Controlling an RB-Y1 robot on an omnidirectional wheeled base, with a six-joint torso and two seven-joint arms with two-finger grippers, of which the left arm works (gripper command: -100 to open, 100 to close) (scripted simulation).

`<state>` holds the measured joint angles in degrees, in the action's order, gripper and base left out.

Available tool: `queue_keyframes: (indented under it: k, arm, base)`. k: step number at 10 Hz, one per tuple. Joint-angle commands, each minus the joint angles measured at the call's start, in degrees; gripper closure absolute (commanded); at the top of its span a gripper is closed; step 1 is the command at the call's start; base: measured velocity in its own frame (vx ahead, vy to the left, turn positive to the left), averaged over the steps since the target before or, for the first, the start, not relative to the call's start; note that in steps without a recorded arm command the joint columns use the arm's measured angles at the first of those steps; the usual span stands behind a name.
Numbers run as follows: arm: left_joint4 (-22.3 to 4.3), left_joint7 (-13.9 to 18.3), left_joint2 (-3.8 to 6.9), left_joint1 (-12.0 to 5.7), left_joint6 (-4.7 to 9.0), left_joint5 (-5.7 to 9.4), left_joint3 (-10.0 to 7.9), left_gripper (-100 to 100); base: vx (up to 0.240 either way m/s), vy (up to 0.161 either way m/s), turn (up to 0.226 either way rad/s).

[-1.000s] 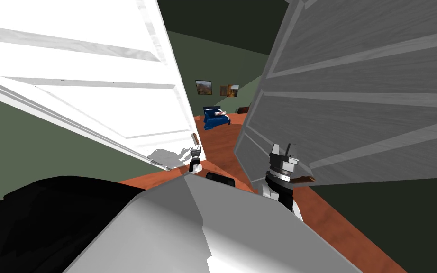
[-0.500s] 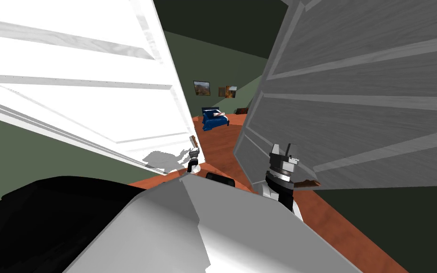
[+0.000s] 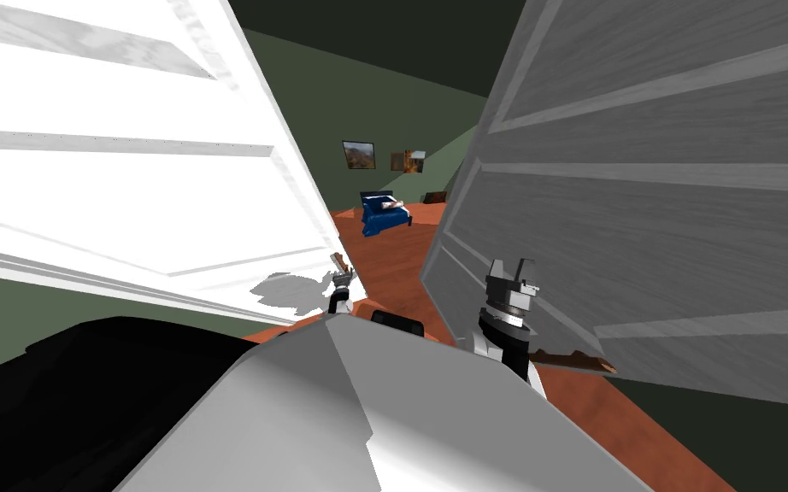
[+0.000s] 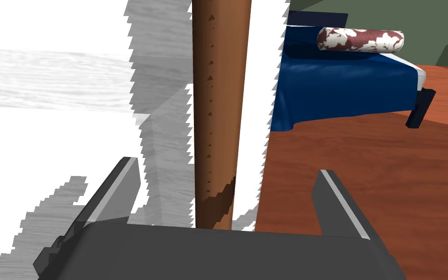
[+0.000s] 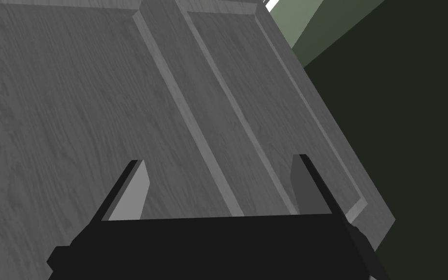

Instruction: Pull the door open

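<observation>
A white panelled door (image 3: 127,179) stands at my left, swung partly open. Its brown bar handle (image 3: 340,260) sits at the free edge. My left gripper (image 3: 343,278) is right at that handle. In the left wrist view the brown handle (image 4: 220,112) runs up between the two fingers of my left gripper (image 4: 228,180), which is open and does not press it. A second, grey panelled door (image 3: 657,188) stands at my right, with a brown handle (image 3: 585,361) low on it. My right gripper (image 3: 510,272) is held up before the grey door (image 5: 96,97), and the right gripper (image 5: 218,167) is open and holds nothing.
Between the two doors a gap opens onto a room with a reddish wooden floor (image 3: 401,256). A bed with a blue cover (image 3: 384,212) and a patterned bolster (image 4: 361,40) stands in there. Green walls carry three pictures (image 3: 359,155). A black area (image 3: 85,393) lies low on my left.
The white door's free edge and handle have swung left, and my left gripper has followed them. The grey door's handle has shifted down and right. My right gripper has held still.
</observation>
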<state>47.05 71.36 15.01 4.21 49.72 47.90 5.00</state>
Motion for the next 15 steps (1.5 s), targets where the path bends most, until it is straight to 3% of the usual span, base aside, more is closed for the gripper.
queue_keyframes:
  k: [1, 3, 6, 7, 8, 13, 15]
  arm:
    - [-1.5, 2.3, 1.52, 0.15, 0.65, 0.06, 0.21, -100]
    - [-1.9, 3.7, 2.70, 0.64, 0.81, 0.18, 0.28, -100]
    - [-2.8, 6.9, 5.37, 1.75, 1.18, 0.45, 0.45, -100]
    - [-3.7, 6.8, 4.99, 1.08, 1.51, 0.25, 0.61, -100]
    - [-3.7, 6.8, 4.99, 1.08, 1.51, 0.25, 0.61, 100]
    - [-3.7, 6.8, 4.99, 1.08, 1.51, 0.25, 0.61, 100]
    - [-3.2, 7.4, 5.30, 1.29, 1.23, -0.32, 1.76, 100]
  base:
    - [0.088, 0.000, -0.033]
    - [0.094, 0.000, -0.028]
    - [0.144, 0.004, -0.031]
    - [0.069, 0.008, -0.005]
    - [-0.009, -0.001, 0.004]
    - [-0.013, -0.001, -0.003]
    - [-0.161, 0.006, -0.052]
